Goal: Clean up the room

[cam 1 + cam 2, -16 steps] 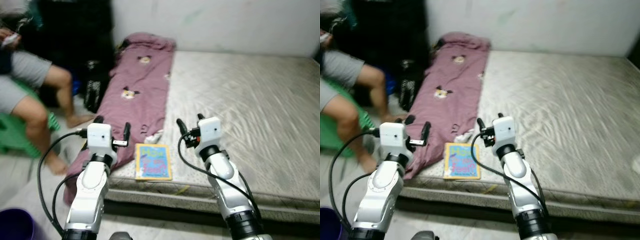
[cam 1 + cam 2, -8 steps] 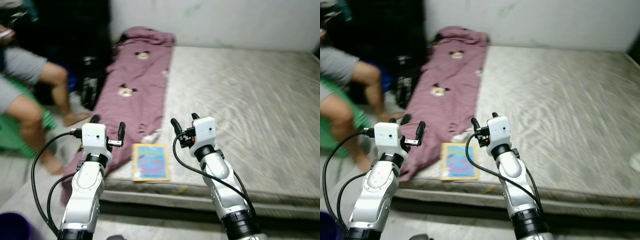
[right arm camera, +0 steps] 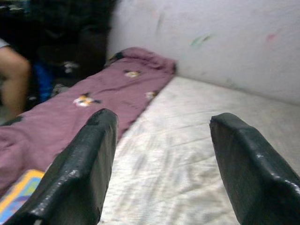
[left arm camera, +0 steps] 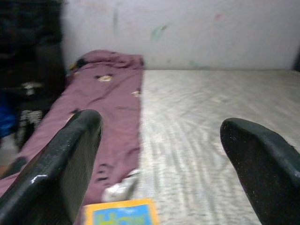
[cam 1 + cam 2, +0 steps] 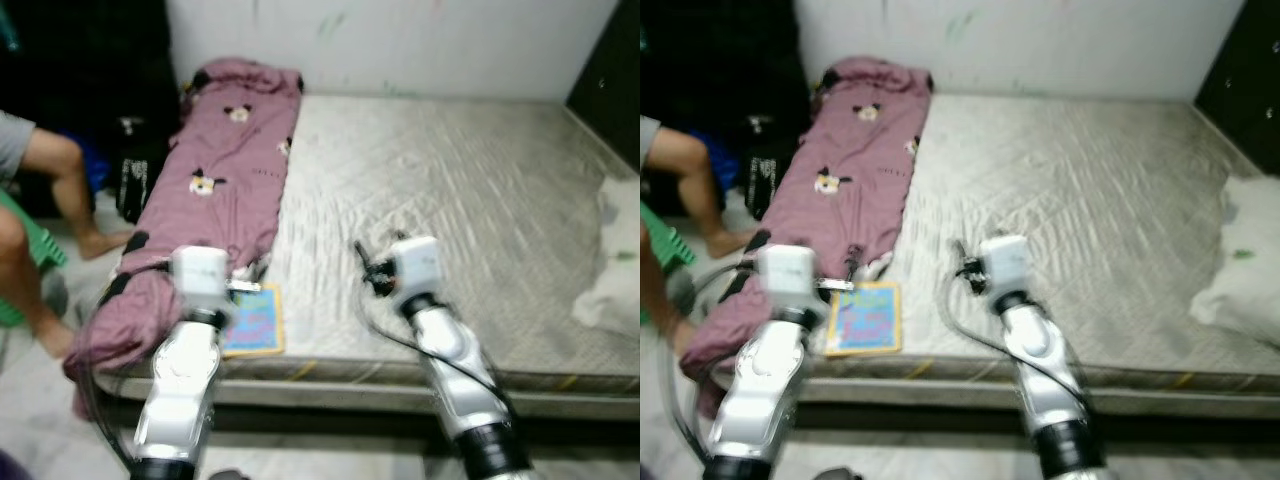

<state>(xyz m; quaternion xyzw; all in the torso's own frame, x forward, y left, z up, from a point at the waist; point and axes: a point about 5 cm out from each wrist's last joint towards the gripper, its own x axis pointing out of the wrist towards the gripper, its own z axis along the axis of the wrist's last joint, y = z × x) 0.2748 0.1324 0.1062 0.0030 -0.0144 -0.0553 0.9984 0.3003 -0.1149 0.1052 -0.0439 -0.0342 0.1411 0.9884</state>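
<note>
A yellow-edged blue book lies at the front left of the bare grey mattress, beside a long purple blanket with cartoon prints that runs along the bed's left side. My left gripper hovers open just left of the book, over the blanket's near end; the left wrist view has the book low between its fingers. My right gripper is held open above the mattress to the right of the book, nothing between its fingers. The eye views are blurred.
A white pillow or cloth lies at the mattress's right edge. A person's bare legs and a green stool are on the left, with a black bag on the floor by the bed. A white wall backs the bed.
The whole view has swung to the right as the camera moved: the person has slid toward the left edge and the white pillow has come in. Both arms keep the same open pose.
</note>
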